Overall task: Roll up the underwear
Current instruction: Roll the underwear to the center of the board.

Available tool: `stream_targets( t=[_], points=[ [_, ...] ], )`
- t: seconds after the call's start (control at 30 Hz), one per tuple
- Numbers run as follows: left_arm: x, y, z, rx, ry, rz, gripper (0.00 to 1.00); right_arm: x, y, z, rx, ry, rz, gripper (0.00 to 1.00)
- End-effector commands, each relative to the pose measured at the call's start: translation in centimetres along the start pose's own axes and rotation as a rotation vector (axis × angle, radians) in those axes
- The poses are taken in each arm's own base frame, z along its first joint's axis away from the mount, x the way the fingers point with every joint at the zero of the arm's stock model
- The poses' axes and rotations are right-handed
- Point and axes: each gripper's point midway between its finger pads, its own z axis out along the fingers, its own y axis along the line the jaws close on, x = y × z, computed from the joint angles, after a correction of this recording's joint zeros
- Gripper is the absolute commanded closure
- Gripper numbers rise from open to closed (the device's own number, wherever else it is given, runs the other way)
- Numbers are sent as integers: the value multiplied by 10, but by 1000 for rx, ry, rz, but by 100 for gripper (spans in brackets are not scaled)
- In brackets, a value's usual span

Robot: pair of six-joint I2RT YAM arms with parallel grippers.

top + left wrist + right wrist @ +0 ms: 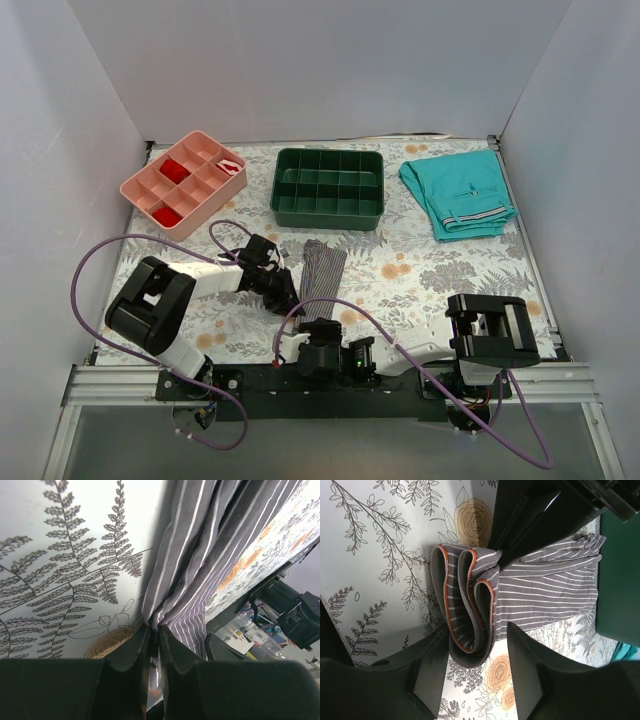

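The underwear (322, 268), grey with fine white pinstripes and an orange-edged waistband, lies lengthwise on the floral mat in front of the green bin. Its near end is folded into a loose roll (467, 605). My left gripper (290, 290) is shut on the cloth's left edge; in the left wrist view the closed fingertips (154, 630) pinch a fold of the striped cloth (200, 555). My right gripper (318, 330) is open at the near end. In the right wrist view (477, 655) its fingers stand on either side of the roll's end, with a gap on the right side.
A dark green divided bin (328, 188) stands just beyond the underwear. A pink divided bin (185, 182) with red items sits at the back left. Folded teal shorts (460, 195) lie at the back right. White walls enclose the mat.
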Motion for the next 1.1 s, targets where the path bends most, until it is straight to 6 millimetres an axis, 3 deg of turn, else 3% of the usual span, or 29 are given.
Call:
stream_targets(
  t=[0.0, 0.3, 0.5, 0.7, 0.83, 1.07],
  points=[
    [9, 45, 8, -176, 3, -16, 87, 2, 0, 0, 18, -12, 7, 48],
    [6, 40, 4, -161, -16, 0, 81, -11, 5, 0, -37, -52, 35, 62],
    [0, 37, -5, -177, -58, 9, 49, -22, 7, 1, -101, -60, 76, 72],
    [-22, 31, -28, -210, -193, -21, 31, -26, 6, 2, -181, -54, 130, 71],
    [-33, 34, -42, -239, -269, -55, 28, -32, 7, -1, -264, -61, 168, 68],
    [-31, 41, -50, -243, -313, -100, 28, -40, -1, 0, -358, -72, 273, 68]
  ],
)
